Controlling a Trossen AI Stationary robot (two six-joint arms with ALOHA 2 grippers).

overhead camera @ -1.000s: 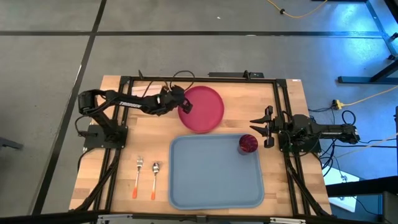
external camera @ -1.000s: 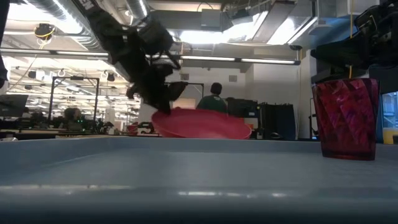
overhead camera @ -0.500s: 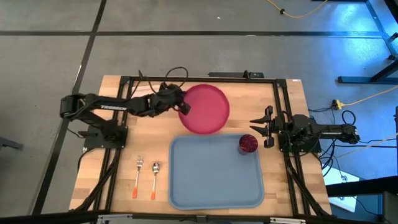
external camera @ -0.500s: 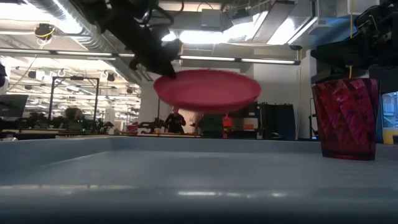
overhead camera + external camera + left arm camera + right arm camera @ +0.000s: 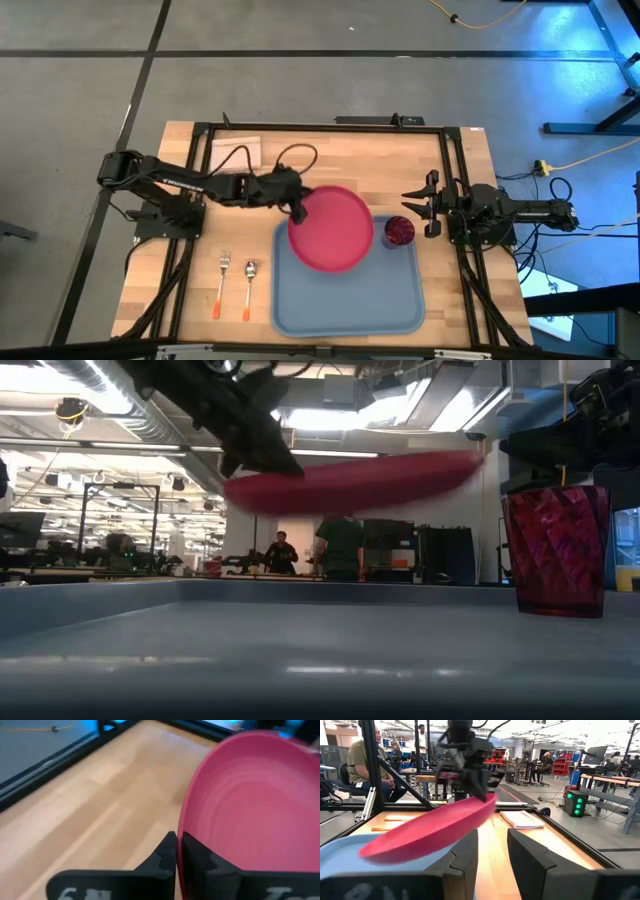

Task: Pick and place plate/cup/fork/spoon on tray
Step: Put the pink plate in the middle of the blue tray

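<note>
The plate [image 5: 332,228] hangs in the air over the far part of the tray [image 5: 300,310], tilted — in the low view [image 5: 350,480] its right side rides higher than the side where it is held, and nothing of it touches the tray floor. The left claw [image 5: 297,208] is pinched on the plate's rim at its left edge; the left wrist view shows the two dark fingers [image 5: 170,855] closed tight with the pink rim [image 5: 240,815] between them. The cup [image 5: 399,231] already stands inside the tray near its far right corner, just beside the plate's right edge as seen from above, so the main care in this step, as I judge it, is clearance: the plate wants to come down toward the open middle or near-left of the tray, away from the cup, and to be levelled before release so the high side does not slap down or slide. A rim pinch on a wide flat plate gives little leverage, so a slow descent seems wise — let go only once the underside rests flat. The right claw [image 5: 424,204] waits beyond the tray's right side, its fingers [image 5: 465,855] spread and holding nothing. The fork [image 5: 221,285] and spoon [image 5: 249,288] lie side by side on the counter [image 5: 200,300] left of the tray, not yet moved.
</note>
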